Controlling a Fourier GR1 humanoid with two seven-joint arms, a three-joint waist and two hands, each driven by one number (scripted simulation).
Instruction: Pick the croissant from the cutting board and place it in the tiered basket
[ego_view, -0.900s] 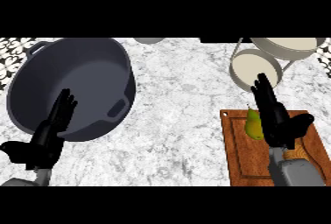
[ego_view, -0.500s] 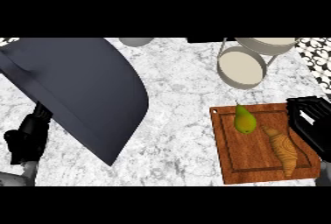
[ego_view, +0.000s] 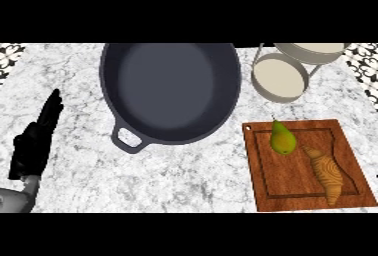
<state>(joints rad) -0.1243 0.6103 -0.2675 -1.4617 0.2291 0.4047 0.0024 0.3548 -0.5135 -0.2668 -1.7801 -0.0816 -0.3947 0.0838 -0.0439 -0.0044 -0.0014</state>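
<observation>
A brown wooden cutting board (ego_view: 295, 187) lies at the lower right of the marble counter. On its right half lies a long golden-brown croissant (ego_view: 328, 175), pointing toward me. A green pear (ego_view: 282, 139) sits on the board's upper left part. The tiered basket (ego_view: 284, 75), cream-coloured with a wire frame, stands at the back right, just beyond the board. My left hand (ego_view: 33, 142) rests at the far left edge, fingers straight and pointing up, touching nothing. My right hand does not show.
A large dark cast-iron pan (ego_view: 170, 87) fills the middle back of the counter, its small loop handle (ego_view: 127, 139) pointing toward me. Patterned tiles show at both top corners.
My left hand has moved the pan, so it now sits centred. My right hand, which was at the board's right side, has left the view. The left hand is now open at the left.
</observation>
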